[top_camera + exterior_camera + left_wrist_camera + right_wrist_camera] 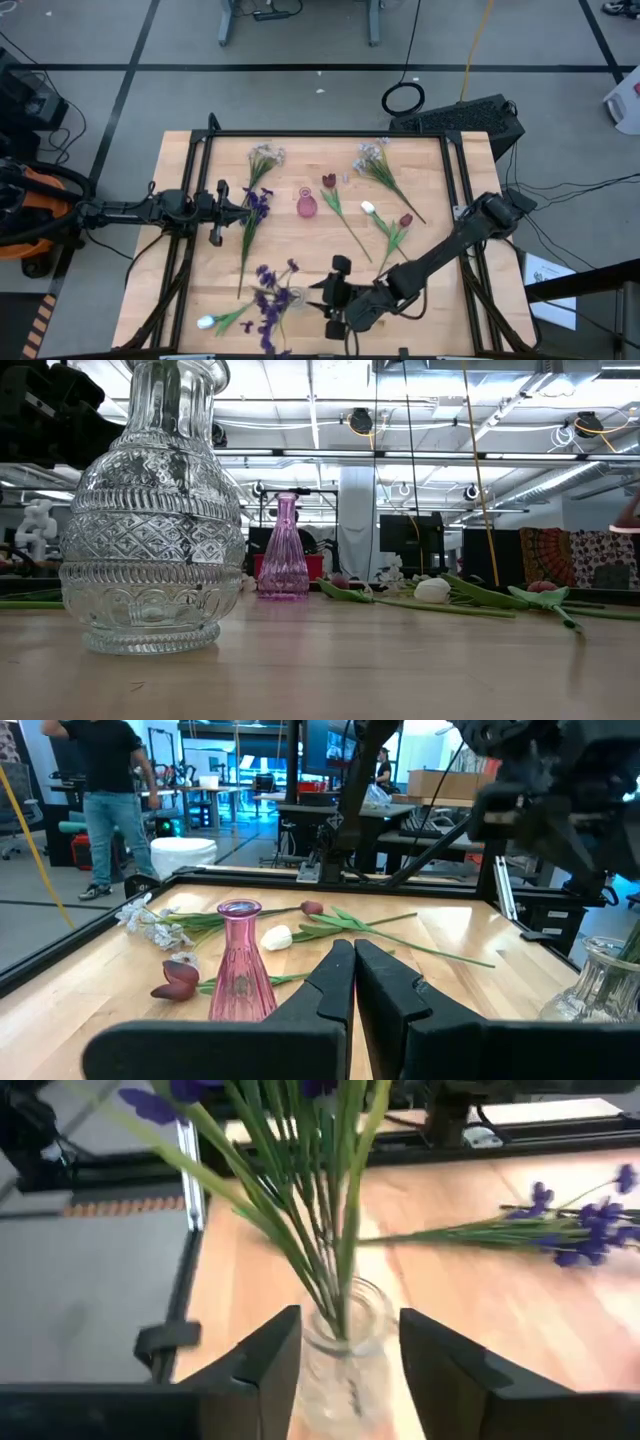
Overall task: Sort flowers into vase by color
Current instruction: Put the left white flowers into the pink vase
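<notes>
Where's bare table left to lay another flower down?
The near right corner, beside the right arm, is bare, as is the strip between the purple flower and the table's left edge. The middle, around the pink vase and tulips, is crowded.

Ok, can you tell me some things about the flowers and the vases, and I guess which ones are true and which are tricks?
1. The pink vase has a flower in it. False: it stands empty in the middle of the table.
2. The clear glass vase holds green stems. True.
3. The right gripper is squeezed shut. False: its fingers stand open on either side of the clear vase.
4. A white tulip bud lies on the table. True.
5. The left gripper has its fingers pressed together. True.
6. All the purple flowers are in a vase. False: one purple flower lies on the wood near the left gripper.
</notes>
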